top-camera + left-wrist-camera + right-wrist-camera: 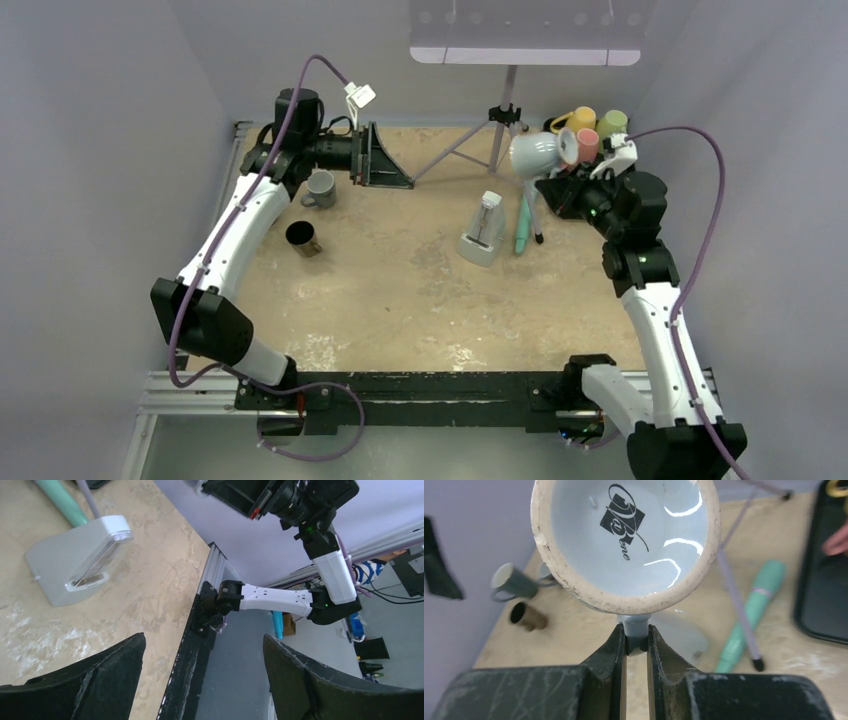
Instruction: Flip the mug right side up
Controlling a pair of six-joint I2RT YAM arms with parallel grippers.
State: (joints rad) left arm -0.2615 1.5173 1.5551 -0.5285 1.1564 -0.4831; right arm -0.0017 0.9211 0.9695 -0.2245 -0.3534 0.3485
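R. gripper (636, 639): black ribbed jaws pinched shut on the stub of the handle (636, 626) of the mug (624, 535), no gap either side. Mug held off the bench, tipped on its side, foot toward the wrist cam: glossy pale-blue glaze w/ a black script logo, ringed by a rough unglazed cream rim, chipped in spots. From the top cam it hangs above the far right corner of the bench (400, 300), whose top is mottled tan and scuffed. Below and beside it: slim teal cylinder (751, 612) w/ a thin tripod leg (736, 595) lying across it; wedge-shaped grey-white case (482, 230) w/ clear front, near mid-bench. Yellow, pink, green mugs (590, 130) clustered in the far right corner. L. gripper (202, 675): matte black fingers spread wide, holding nothing, raised by the far left corner. Near it, a grey mug (320, 188) upright, and a small dark cup (302, 238) toward the left edge.
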